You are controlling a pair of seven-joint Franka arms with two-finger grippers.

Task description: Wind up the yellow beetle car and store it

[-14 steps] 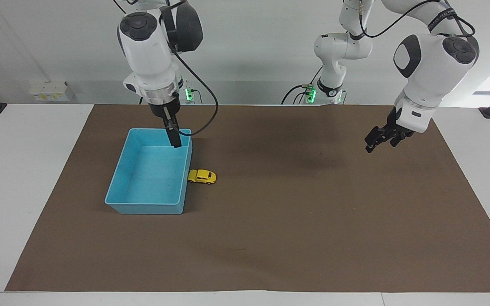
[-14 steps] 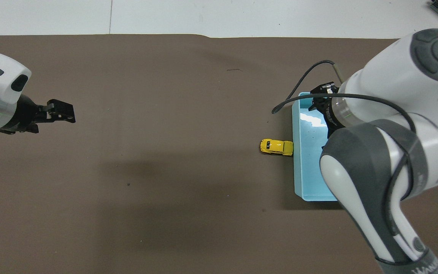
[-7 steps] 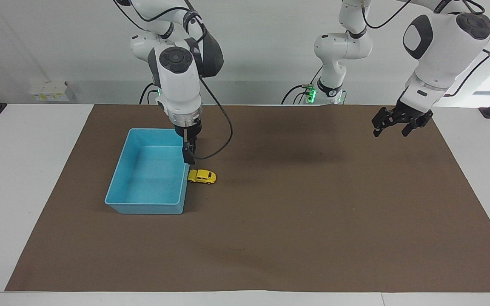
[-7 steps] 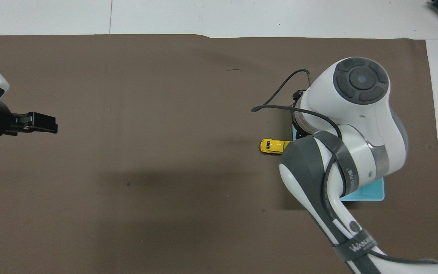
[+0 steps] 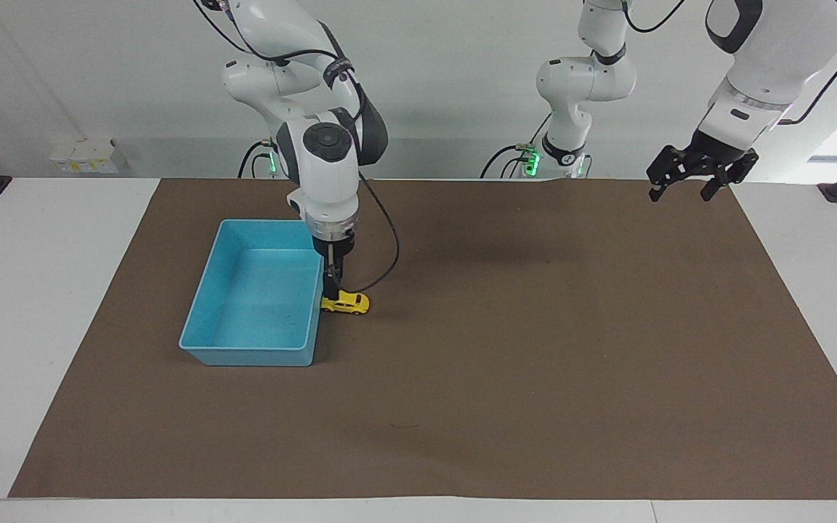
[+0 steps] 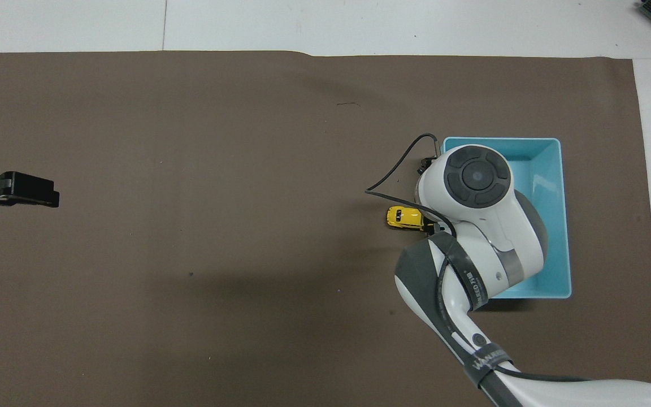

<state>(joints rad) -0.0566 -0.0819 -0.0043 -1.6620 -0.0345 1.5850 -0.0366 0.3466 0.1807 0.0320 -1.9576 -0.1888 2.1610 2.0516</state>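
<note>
Pointing straight down, the right hand (image 5: pixel 332 292) is over the yellow beetle car (image 5: pixel 346 302) at its bin end; whether its fingers grip cannot be told. The car sits on the brown mat (image 5: pixel 506 378), touching the blue bin (image 5: pixel 244 356) at the bin's nine o'clock seen from overhead. The left hand (image 5: pixel 689 183) waits open, raised over the mat's edge.

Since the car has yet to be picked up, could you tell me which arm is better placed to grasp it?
The right. The right gripper is directly over the yellow beetle car beside the blue bin; the left gripper waits high at the table's other end.
</note>
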